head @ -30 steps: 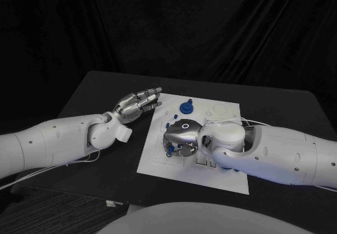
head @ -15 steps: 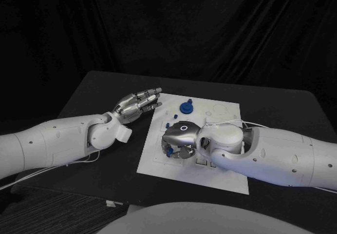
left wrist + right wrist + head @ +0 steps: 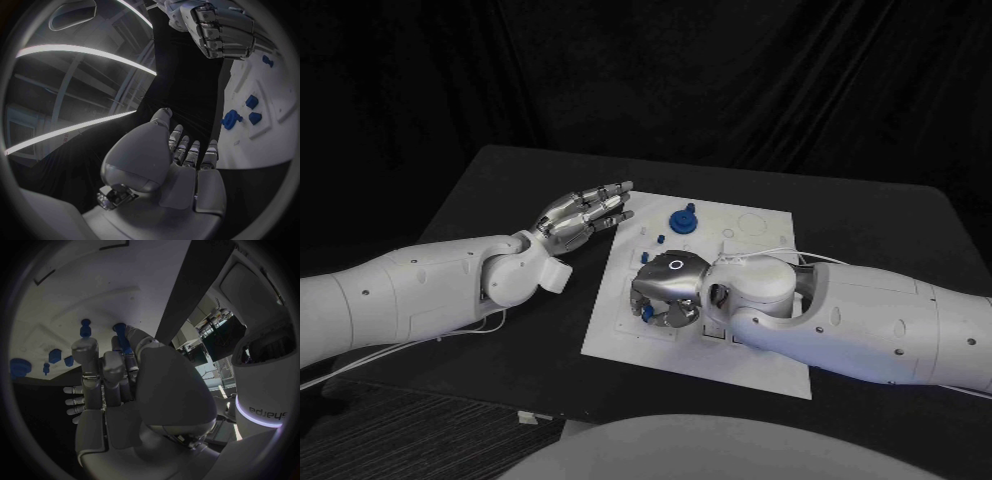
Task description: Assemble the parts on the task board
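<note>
The white task board (image 3: pixel 733 368) lies in the middle of the black table. My right hand (image 3: pixel 668 287) hovers low over the board's left middle with its fingers curled down. It pinches a small blue peg-like part (image 3: pixel 646 312) (image 3: pixel 120 336) between thumb and finger. A large round blue part (image 3: pixel 682 217) and smaller blue parts (image 3: pixel 656 238) stand at the board's far left. My left hand (image 3: pixel 586 212) (image 3: pixel 181 155) is held flat and open, holding nothing, beside the board's far left edge.
A second blue peg (image 3: pixel 85 328) stands on the board just beyond my right hand's fingertips. More blue parts (image 3: pixel 231 119) (image 3: pixel 252 101) sit near the left hand. Bare black table (image 3: pixel 516 170) surrounds the board.
My right hand has shifted slightly left and toward the board's near side, with its forearm swinging in behind it. The left arm has not moved.
</note>
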Action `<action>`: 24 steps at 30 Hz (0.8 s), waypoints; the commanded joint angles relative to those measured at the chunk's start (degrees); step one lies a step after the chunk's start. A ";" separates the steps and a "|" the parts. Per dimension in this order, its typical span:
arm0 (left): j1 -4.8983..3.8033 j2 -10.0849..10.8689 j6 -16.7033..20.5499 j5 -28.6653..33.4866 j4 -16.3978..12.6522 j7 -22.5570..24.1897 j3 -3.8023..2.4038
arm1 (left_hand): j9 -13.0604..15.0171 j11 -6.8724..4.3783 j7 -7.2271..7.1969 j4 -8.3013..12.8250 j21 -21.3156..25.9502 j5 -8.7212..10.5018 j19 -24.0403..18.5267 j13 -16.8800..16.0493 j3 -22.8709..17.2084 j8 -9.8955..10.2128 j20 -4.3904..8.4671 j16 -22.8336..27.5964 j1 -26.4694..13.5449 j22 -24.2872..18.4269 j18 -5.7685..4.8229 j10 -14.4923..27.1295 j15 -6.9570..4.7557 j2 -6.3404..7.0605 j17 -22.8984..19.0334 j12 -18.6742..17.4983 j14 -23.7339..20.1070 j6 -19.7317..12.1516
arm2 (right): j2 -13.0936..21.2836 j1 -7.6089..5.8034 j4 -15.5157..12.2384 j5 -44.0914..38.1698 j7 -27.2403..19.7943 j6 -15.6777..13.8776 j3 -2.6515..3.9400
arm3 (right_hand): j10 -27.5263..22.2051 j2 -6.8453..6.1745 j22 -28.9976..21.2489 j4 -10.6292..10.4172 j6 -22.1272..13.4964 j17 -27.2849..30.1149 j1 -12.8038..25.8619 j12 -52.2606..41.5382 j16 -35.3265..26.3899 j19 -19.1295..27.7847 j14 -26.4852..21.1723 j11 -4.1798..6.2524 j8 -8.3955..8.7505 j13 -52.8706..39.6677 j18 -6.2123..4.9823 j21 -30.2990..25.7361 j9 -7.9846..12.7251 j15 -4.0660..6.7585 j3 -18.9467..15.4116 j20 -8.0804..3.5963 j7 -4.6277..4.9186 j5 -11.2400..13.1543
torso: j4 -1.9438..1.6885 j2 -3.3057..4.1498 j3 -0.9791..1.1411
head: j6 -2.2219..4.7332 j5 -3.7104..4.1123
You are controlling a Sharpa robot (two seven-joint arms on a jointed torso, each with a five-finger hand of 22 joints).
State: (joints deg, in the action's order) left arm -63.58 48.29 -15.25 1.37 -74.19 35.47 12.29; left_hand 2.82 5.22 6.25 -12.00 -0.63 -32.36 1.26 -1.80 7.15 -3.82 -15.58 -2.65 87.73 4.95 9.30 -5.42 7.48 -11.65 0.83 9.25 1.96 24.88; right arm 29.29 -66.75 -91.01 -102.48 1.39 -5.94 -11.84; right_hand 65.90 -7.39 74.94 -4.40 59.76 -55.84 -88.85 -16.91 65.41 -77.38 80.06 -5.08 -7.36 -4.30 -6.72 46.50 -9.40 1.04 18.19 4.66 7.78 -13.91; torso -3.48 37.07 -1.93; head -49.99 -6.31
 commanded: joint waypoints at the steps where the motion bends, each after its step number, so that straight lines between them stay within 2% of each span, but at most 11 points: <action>1: 0.14 -0.14 -0.95 0.30 0.00 0.74 -0.06 | 0.04 -0.03 0.42 -0.11 -0.21 -0.21 -0.05 0.07 -0.38 -0.20 -0.01 -0.21 0.05 -0.03 1.05 0.46 0.02 -0.03 0.02 -0.21 -0.27 -0.12 | -0.09 0.32 -0.10 -0.33 0.46 0.33 -0.04 | 0.71 -0.38 4.86 0.45 -0.91 0.42 0.29 -1.14 -0.54 0.80 -0.72 1.57 0.66 -2.82 -0.82 -1.36 0.11 -0.10 -0.13 0.12 0.08 0.12 | 0.00 0.00 -0.01 | -0.01 -0.05; 5: 0.23 -0.16 -1.00 0.30 0.07 0.72 -0.06 | 0.04 -0.03 0.42 -0.11 -0.21 -0.21 -0.05 0.07 -0.38 -0.20 -0.01 -0.21 0.05 -0.03 1.05 0.46 0.02 -0.03 0.02 -0.21 -0.27 -0.12 | -0.02 0.44 -0.10 -0.33 0.79 0.85 -0.04 | -3.41 -0.90 4.28 0.35 -3.16 1.12 1.47 -1.19 -1.19 1.95 -1.65 1.20 1.94 -3.61 -1.25 -4.06 0.37 -0.11 -0.66 0.25 -0.13 1.16 | -0.02 -0.01 -0.02 | -0.01 -0.07; 6: 0.26 -0.16 -1.01 0.30 0.08 0.72 -0.06 | 0.04 -0.03 0.42 -0.11 -0.21 -0.21 -0.05 0.07 -0.38 -0.20 -0.01 -0.21 0.05 -0.03 1.05 0.46 0.02 -0.03 0.02 -0.21 -0.27 -0.12 | -0.01 0.46 -0.10 -0.33 0.93 1.07 -0.04 | -5.11 -1.06 4.13 0.33 -4.32 1.34 1.78 -1.11 -1.38 2.23 -1.92 1.05 2.53 -3.83 -1.39 -4.75 0.53 0.07 -0.83 0.20 -0.49 1.48 | -0.02 -0.01 -0.03 | -0.01 -0.09; 7: 0.29 -0.16 -1.02 0.30 0.10 0.71 -0.06 | 0.04 -0.03 0.42 -0.11 -0.21 -0.21 -0.05 0.07 -0.38 -0.20 -0.01 -0.21 0.05 -0.03 1.05 0.46 0.02 -0.03 0.02 -0.21 -0.27 -0.12 | 0.01 0.49 -0.10 -0.33 1.09 1.32 -0.04 | -8.33 -1.28 3.73 0.26 -5.86 2.09 2.32 -0.80 -2.04 3.07 -2.75 0.43 3.21 -4.11 -1.61 -6.63 0.66 -0.08 -1.13 0.23 -1.27 1.95 | -0.03 -0.01 -0.04 | -0.01 -0.09; 10: 0.36 -0.15 -1.03 0.30 0.12 0.65 -0.06 | 0.04 -0.03 0.42 -0.11 -0.21 -0.21 -0.05 0.07 -0.38 -0.20 -0.01 -0.21 0.05 -0.03 1.05 0.46 0.02 -0.03 0.02 -0.21 -0.27 -0.12 | 0.08 0.54 -0.11 -0.33 1.32 1.72 -0.04 | -13.32 -1.46 3.18 0.40 -7.35 3.28 2.94 -1.22 -2.98 4.64 -4.46 -0.36 3.45 -5.02 -1.98 -9.74 0.50 -0.55 -1.73 0.55 -1.62 2.46 | -0.02 -0.01 -0.05 | -0.01 -0.07; 12: 0.40 -0.14 -1.03 0.30 0.13 0.60 -0.06 | 0.04 -0.03 0.42 -0.11 -0.21 -0.21 -0.05 0.07 -0.38 -0.20 -0.01 -0.21 0.05 -0.03 1.05 0.46 0.02 -0.03 0.02 -0.21 -0.27 -0.12 | 0.13 0.57 -0.14 -0.33 1.42 1.93 -0.04 | -16.93 -1.43 2.99 0.56 -9.22 3.59 3.33 -2.02 -3.05 5.32 -5.33 -0.65 3.50 -5.86 -2.12 -11.15 0.45 -0.71 -2.49 0.84 -2.58 2.87 | -0.01 -0.01 -0.04 | -0.01 -0.11; 17: 0.49 -0.19 -1.05 0.30 0.22 0.53 -0.06 | 0.02 -0.02 0.43 -0.05 -0.20 -0.21 -0.06 0.08 -0.48 -0.17 -0.03 -0.18 0.10 -0.08 1.05 0.52 0.03 -0.04 0.02 -0.27 -0.30 -0.27 | 0.34 0.67 -0.35 -0.33 2.22 2.58 -0.04 | -24.66 -1.02 2.42 0.65 -11.43 5.14 3.64 -4.18 -3.66 7.19 -7.90 -1.21 3.26 -7.30 -2.58 -15.21 -0.17 -1.34 -5.01 1.53 -3.02 4.28 | -0.03 -0.01 -0.02 | -0.01 -0.02; 19: 0.54 -0.24 -1.07 0.30 0.27 0.50 -0.06 | 0.01 -0.02 0.44 -0.04 -0.19 -0.19 -0.07 0.09 -0.50 -0.15 -0.04 -0.17 0.10 -0.13 1.04 0.56 0.05 -0.04 0.01 -0.31 -0.31 -0.35 | 0.55 0.70 -0.48 -0.33 2.56 2.48 -0.04 | -28.65 -1.24 2.24 -0.11 -13.03 6.41 3.40 -4.51 -4.18 7.70 -9.02 -1.51 3.39 -7.21 -2.74 -16.61 -0.15 -1.65 -6.66 1.85 -3.22 4.93 | 0.00 -0.01 0.01 | -0.01 -0.05; 21: 0.56 -0.27 -1.11 0.30 0.30 0.48 -0.06 | 0.01 -0.02 0.44 -0.04 -0.19 -0.19 -0.07 0.09 -0.50 -0.15 -0.04 -0.17 0.10 -0.13 1.04 0.56 0.05 -0.04 0.01 -0.31 -0.31 -0.35 | 0.75 0.72 -0.56 -0.33 2.72 2.04 -0.04 | -30.38 -1.39 2.11 -0.72 -13.72 7.74 2.94 -4.55 -4.95 8.02 -9.87 -1.46 3.42 -7.01 -2.86 -17.49 -0.09 -1.67 -7.30 1.92 -3.50 4.99 | 0.01 -0.02 0.00 | -0.01 -0.11; 24: 0.59 -0.27 -1.12 0.30 0.32 0.44 -0.06 | 0.01 -0.02 0.44 -0.04 -0.19 -0.19 -0.07 0.09 -0.50 -0.15 -0.04 -0.17 0.10 -0.13 1.04 0.56 0.05 -0.04 0.01 -0.31 -0.31 -0.35 | 1.10 0.73 -0.64 -0.34 2.96 1.11 -0.04 | -31.65 -1.58 2.03 -1.62 -13.87 8.55 2.30 -5.02 -5.23 8.29 -10.45 -1.54 3.22 -6.88 -2.95 -18.24 -0.15 -1.75 -7.93 2.00 -3.45 4.94 | 0.03 -0.01 0.01 | -0.01 -0.17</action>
State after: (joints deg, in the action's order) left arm -63.08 48.13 -15.54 1.37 -73.81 35.38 12.29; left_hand 2.81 5.22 6.47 -12.16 -0.63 -32.36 1.26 -1.80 6.99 -3.82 -15.58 -2.65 87.73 4.86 9.29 -5.42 7.48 -11.65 0.83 9.25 1.96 24.67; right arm 30.22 -66.19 -91.43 -102.50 2.57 -4.41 -11.90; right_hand 34.43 -9.04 74.92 -5.92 46.17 -47.41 -85.91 -21.60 60.38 -69.46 69.93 -6.65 -3.98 -11.23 -8.53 28.39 -9.54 -0.81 10.35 6.59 4.33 -9.04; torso -3.49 37.05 -1.95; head -49.99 -6.43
